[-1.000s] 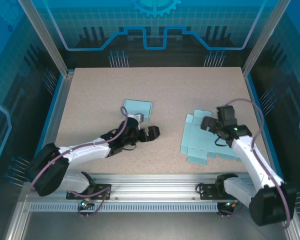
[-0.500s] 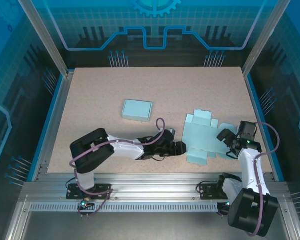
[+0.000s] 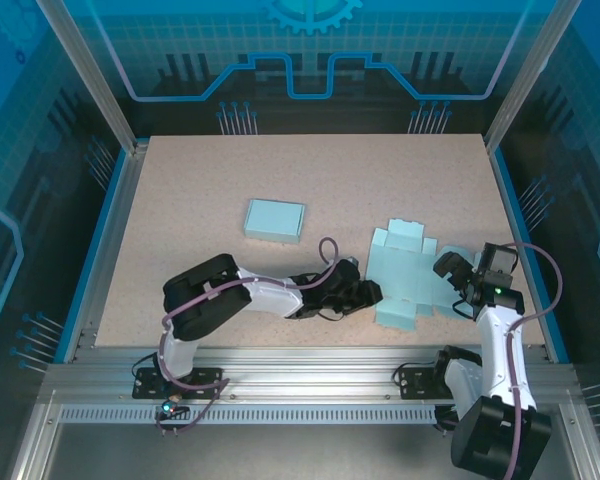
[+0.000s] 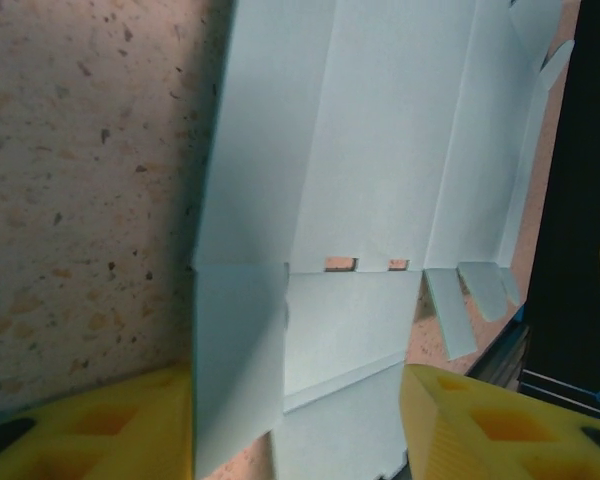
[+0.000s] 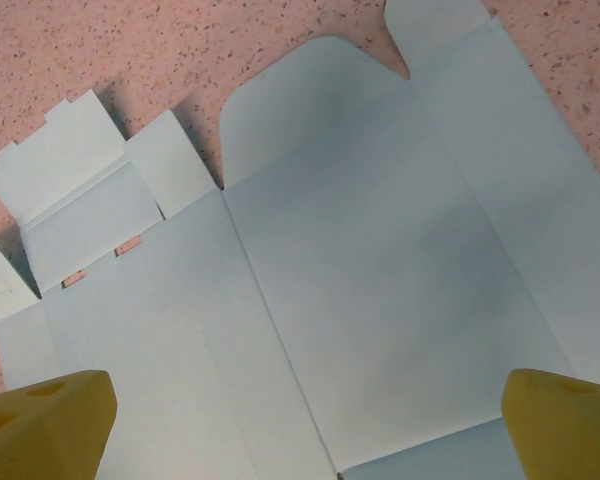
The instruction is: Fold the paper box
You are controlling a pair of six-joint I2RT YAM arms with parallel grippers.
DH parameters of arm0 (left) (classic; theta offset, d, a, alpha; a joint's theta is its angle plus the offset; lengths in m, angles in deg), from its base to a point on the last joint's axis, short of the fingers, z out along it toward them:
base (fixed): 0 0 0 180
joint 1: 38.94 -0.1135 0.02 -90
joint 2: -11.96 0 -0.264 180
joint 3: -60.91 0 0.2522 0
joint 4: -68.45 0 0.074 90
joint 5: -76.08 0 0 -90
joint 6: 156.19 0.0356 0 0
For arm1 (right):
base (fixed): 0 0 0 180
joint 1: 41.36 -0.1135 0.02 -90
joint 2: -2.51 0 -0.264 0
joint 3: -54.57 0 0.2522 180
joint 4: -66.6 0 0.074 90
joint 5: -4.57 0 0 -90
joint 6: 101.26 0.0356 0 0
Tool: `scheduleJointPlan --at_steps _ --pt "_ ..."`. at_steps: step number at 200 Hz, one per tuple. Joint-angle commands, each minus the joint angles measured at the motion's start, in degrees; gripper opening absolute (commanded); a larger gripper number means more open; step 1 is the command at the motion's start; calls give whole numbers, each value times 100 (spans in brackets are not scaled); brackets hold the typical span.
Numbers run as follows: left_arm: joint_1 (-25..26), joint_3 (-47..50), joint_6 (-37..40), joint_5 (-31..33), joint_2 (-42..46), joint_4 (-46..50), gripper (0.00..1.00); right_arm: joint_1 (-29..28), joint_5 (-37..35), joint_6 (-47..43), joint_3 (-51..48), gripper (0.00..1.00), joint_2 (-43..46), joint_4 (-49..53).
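The left pincer (image 4: 290,440) reaches across to the near left corner of the paper box (image 3: 408,272). Its jaws stand apart astride a corner flap (image 4: 238,370), one yellow finger at the flap's edge and the other clear of it, so nothing is pinched yet. The right pincer (image 5: 305,425) hovers at the sheet's right side, spread wide and holding nothing.

The box lies unfolded and flat on the right half of the table (image 3: 180,190), close to the near edge, between the two pincers. It looks like thin pale blue card: probably very light, stiff across each panel, and ready to bend only along its pressed creases. It would likely slide on the speckled top if pushed from one side, and a hard squeeze mid-panel could leave a dent. The best hold seems to be an outer flap at its free edge, with the other pincer pinning a main panel.

The sheet shows long parallel panels, small slots (image 4: 341,264) at one crease, stepped tabs (image 5: 65,170) and a rounded tuck flap.

Farther back, left of centre, sits a folded box (image 3: 275,218) of the same colour.
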Motion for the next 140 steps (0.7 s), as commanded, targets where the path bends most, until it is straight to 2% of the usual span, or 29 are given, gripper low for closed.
scheduleJointPlan --at_steps 1,30,47,64,80,110,140 --pt "104 -73 -300 -174 -452 -157 42 80 150 -38 -99 100 96 -1" --pt "31 -78 -291 -122 -474 -155 14 79 186 -43 -110 100 161 30" --pt "-46 -56 -126 -50 -406 -140 0 79 231 -66 -109 100 201 33" --pt "-145 -106 314 93 -197 136 0 80 422 -131 -119 100 229 -26" --pt "-234 -268 1084 286 156 745 0 79 771 -216 -131 100 262 -148" --pt "-446 -768 3119 913 973 2366 0 38 1341 -329 -152 100 473 -300" --pt "-852 -1048 5262 983 1529 3059 0 -220 1594 -353 -122 100 741 -366"
